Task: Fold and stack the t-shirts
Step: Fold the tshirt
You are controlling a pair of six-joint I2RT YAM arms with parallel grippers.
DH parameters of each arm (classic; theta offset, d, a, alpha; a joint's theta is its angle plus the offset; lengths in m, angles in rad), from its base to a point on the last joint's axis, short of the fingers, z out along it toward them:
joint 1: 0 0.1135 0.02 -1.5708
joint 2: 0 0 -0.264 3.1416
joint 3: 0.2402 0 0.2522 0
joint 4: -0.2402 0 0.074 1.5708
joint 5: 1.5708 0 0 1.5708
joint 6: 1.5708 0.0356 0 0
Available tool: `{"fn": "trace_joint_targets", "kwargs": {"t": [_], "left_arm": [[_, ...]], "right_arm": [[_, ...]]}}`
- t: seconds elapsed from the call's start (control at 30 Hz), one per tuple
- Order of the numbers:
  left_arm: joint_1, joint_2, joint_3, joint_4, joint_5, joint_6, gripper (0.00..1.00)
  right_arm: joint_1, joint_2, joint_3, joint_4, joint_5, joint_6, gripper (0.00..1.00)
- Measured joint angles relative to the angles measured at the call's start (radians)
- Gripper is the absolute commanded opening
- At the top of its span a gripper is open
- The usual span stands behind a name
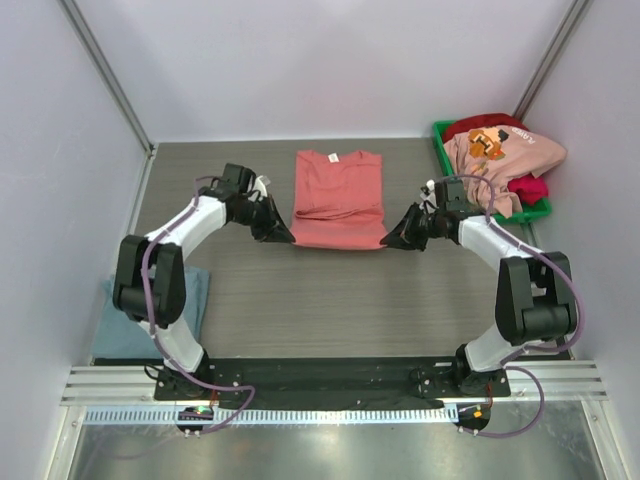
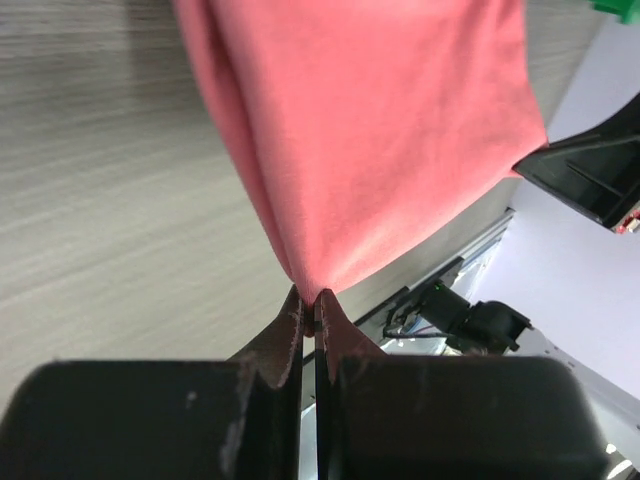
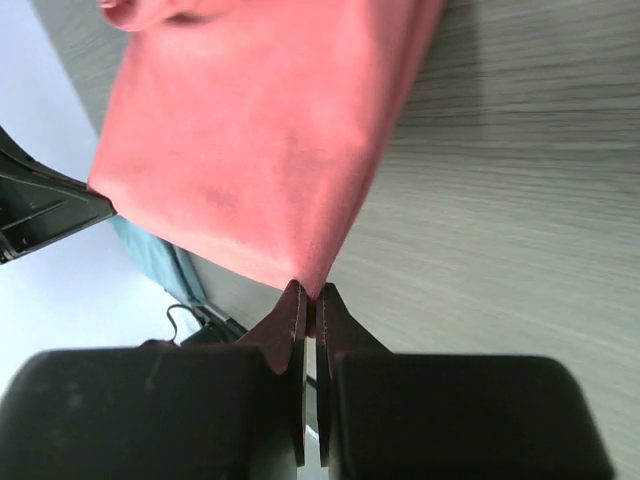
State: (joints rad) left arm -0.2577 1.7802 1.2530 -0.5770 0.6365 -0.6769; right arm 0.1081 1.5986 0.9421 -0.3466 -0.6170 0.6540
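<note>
- The salmon-red t-shirt (image 1: pixel 338 195) lies on the grey table (image 1: pixel 330 310) with its near end lifted by the two grippers, collar at the far end, its sides folded in to make a narrow panel
- The left gripper (image 1: pixel 288 238) is at this shirt's near left corner, fingers pressed together on the hem corner; the left wrist view shows cloth pinched between the tips
- The right gripper (image 1: pixel 390 242) is at the shirt's near right corner, fingers likewise clamped on that corner of the cloth
- Both arms reach in from either side of the shirt, their grippers pointing at each other along its near edge
- Right of the shirt and well apart from it, a green bin (image 1: pixel 443 140) holds the light pink t-shirt (image 1: pixel 505 160) with orange print, draped over the crimson t-shirt (image 1: pixel 528 187)
- Left of the shirt and nearer the arm bases, the grey-blue t-shirt (image 1: pixel 195 300) lies on the table, partly hidden by the left arm
</note>
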Motion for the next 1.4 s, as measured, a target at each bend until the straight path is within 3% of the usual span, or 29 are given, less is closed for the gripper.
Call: {"fn": "trace_joint_targets", "kwargs": {"t": [0.43, 0.77, 0.93, 1.1, 1.33, 1.4], "left_arm": [[-0.040, -0.163, -0.030, -0.050, -0.031, 0.014, 0.00], [-0.040, -0.165, 0.032, -0.081, -0.053, 0.034, 0.00], [-0.029, -0.103, 0.056, -0.071, -0.052, 0.035, 0.00], [0.003, 0.060, 0.215, -0.075, -0.066, 0.058, 0.00], [0.047, 0.327, 0.635, -0.058, -0.103, 0.147, 0.00], [0.050, 0.386, 0.729, -0.047, -0.113, 0.171, 0.09]], "right_arm": [[0.000, -0.122, 0.118, -0.164, -0.018, -0.090, 0.02], [0.001, -0.117, 0.182, -0.200, -0.018, -0.120, 0.01], [0.001, -0.031, 0.198, -0.180, -0.020, -0.131, 0.01], [-0.004, 0.175, 0.369, -0.159, -0.018, -0.146, 0.01], [-0.037, 0.492, 0.837, -0.102, -0.014, -0.167, 0.01], [-0.043, 0.578, 0.954, -0.076, -0.014, -0.169, 0.06]]}}
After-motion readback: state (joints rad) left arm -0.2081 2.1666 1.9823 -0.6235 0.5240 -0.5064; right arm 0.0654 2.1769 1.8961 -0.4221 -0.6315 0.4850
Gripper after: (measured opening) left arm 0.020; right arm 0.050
